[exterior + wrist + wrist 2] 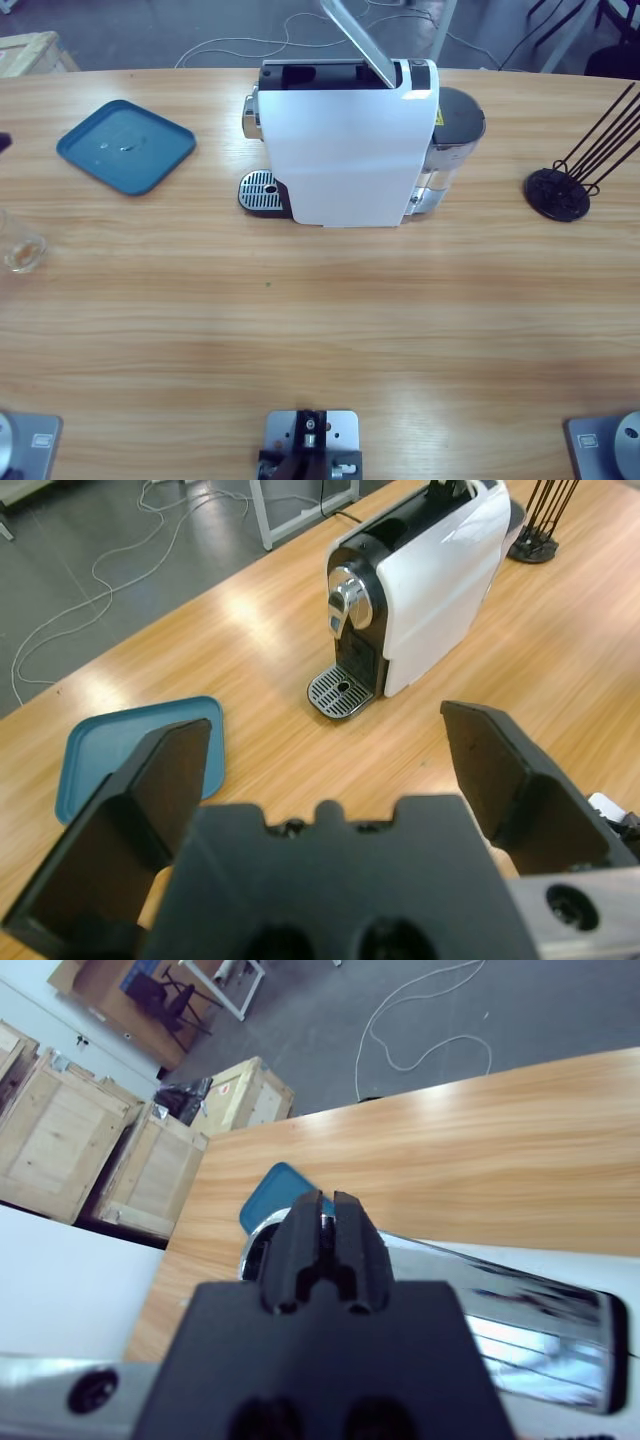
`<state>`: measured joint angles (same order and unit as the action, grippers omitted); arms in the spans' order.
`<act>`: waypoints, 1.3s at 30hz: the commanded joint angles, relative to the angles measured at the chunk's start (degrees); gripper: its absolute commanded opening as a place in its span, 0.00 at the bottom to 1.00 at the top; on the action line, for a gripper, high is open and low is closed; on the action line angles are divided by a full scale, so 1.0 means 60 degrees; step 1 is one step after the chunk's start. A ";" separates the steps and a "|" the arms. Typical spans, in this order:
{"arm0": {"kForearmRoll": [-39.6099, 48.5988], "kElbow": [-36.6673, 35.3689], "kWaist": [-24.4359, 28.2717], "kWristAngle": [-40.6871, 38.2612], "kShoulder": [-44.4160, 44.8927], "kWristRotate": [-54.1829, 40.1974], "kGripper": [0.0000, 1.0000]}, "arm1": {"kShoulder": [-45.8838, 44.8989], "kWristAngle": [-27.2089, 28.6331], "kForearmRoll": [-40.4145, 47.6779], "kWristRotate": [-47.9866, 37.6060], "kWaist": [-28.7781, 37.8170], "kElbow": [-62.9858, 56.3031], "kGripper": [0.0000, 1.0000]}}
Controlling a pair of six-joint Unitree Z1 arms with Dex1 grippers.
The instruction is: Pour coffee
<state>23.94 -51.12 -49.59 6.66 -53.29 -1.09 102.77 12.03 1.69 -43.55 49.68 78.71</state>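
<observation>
At the high view's left edge, a clear glass (pixel 18 250) stands empty. The left gripper (pixel 330 780) gapes wide, empty, facing the white coffee machine (pixel 425 580) and blue tray (pixel 130 745). The right gripper (pixel 322 1250) is closed, empty, clear of the machine's silver lever (pixel 520 1320).

brownish wood showing through empty tumbler base, table's left edge.
</observation>
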 commanded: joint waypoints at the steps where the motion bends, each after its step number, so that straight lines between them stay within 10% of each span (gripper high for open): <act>1: 0.0140 0.0067 0.0092 0.0062 -0.0274 0.0108 0.99 | 0.1578 -0.0496 0.0188 0.0139 0.0451 -0.0990 0.00; 23: 0.0155 0.0234 0.0092 0.0510 -0.0377 0.0348 0.99 | 0.2369 -0.0461 -0.1148 0.0444 0.0612 -0.1298 0.00; 24: 0.0164 0.0363 0.0103 0.0968 -0.0347 0.0612 0.99 | 0.1903 -0.0452 -0.1154 0.0813 0.0612 -0.1289 0.26; 25: 0.0181 0.0551 0.0270 0.1515 -0.0283 0.0999 0.99 | 0.1370 -0.0446 -0.1178 0.1156 0.0612 -0.1315 0.88; 26: 0.0243 0.0741 0.0657 0.2028 -0.0180 0.1511 0.99 | 0.0626 -0.0437 -0.1312 0.1628 0.0662 -0.1374 1.00; 30: 0.0647 0.1248 0.2409 0.2705 -0.0054 0.3164 0.99 | -0.1419 -0.0470 -0.2742 0.2102 0.1116 -0.1447 1.00; 39: 0.2007 0.1734 0.2479 0.3276 -0.0863 0.6720 0.98 | -0.3227 -0.0379 -0.4330 0.2058 0.1477 -0.2332 1.00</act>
<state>32.45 -43.30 -35.29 23.42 -55.75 27.43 89.10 10.00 -19.48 -31.47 57.77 68.57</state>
